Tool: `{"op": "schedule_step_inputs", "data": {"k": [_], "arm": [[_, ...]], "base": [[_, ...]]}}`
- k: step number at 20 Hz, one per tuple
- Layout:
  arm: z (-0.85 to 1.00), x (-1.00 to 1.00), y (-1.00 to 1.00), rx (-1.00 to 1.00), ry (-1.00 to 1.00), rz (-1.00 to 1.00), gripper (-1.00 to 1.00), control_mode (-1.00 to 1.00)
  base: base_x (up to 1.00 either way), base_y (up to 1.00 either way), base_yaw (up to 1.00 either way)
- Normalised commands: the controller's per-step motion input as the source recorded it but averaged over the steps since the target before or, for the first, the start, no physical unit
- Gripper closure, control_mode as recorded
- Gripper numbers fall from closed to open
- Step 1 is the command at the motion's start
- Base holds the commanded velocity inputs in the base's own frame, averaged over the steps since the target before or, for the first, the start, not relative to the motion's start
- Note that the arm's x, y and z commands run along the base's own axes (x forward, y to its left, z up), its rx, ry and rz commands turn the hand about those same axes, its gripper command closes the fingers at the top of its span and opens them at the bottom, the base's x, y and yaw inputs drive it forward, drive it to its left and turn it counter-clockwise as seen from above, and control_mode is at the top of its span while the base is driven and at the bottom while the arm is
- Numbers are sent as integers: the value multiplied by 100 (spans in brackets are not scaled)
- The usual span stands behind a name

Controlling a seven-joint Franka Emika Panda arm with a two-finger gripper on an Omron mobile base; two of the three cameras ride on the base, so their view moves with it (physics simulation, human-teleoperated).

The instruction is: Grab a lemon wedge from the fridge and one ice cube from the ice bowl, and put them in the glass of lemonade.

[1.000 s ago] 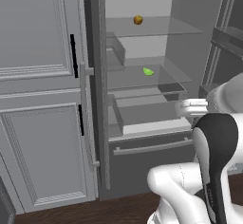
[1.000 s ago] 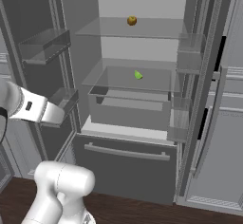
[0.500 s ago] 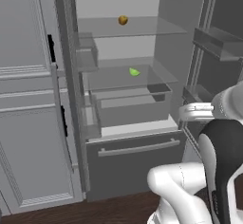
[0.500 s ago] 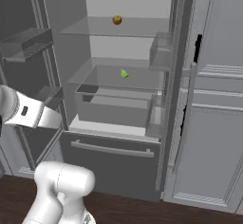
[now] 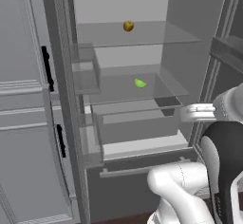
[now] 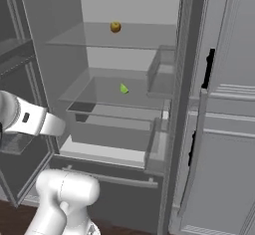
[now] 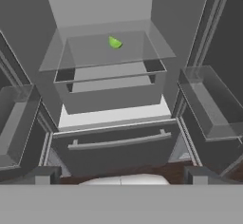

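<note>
Dark grey finger tips of the gripper [image 7: 121, 175] are seen at the bottom of the hand view, set far apart with nothing between them, so the jaws are judged to be fully open and empty. The gripper is held back from the fridge [image 5: 190, 52], well apart from anything inside it. Both fridge doors are swung wide, and translucent door bins [image 7: 209, 102] are shown on either side of the opening. Just beyond the gripper, a closed bottom drawer with a light-grey bar handle [image 7: 118, 140] is seen, and above it a pale crisper drawer [image 7: 111, 92].

On the glass shelf over that drawer, towards the back, the lemon wedge [image 7: 115, 42] is found, a small yellow-green slice lying alone on the shelf [image 5: 118, 92]; it is also seen in the left base view [image 5: 139, 83] and the right base view [image 6: 123, 88]. One shelf higher, a round orange-brown fruit [image 5: 128, 26] is set, which is not wanted.

The task is judged to be at an early stage: the fridge is open, but the wedge is not yet grasped. The reach into the shelf, the pick of the wedge, the ice cube and both drops into the lemonade are left to be done.
</note>
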Motion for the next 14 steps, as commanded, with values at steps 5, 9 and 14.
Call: {"op": "schedule_step_inputs", "data": {"k": [5,9,14], "arm": [[0,0,0,0,0,0,-100,100],[0,0,0,0,0,0,-100,100],[0,20,-12,0,0,0,-100,-100]], "base": [[76,-24,4],[59,-20,2],[9,-7,0]]}}
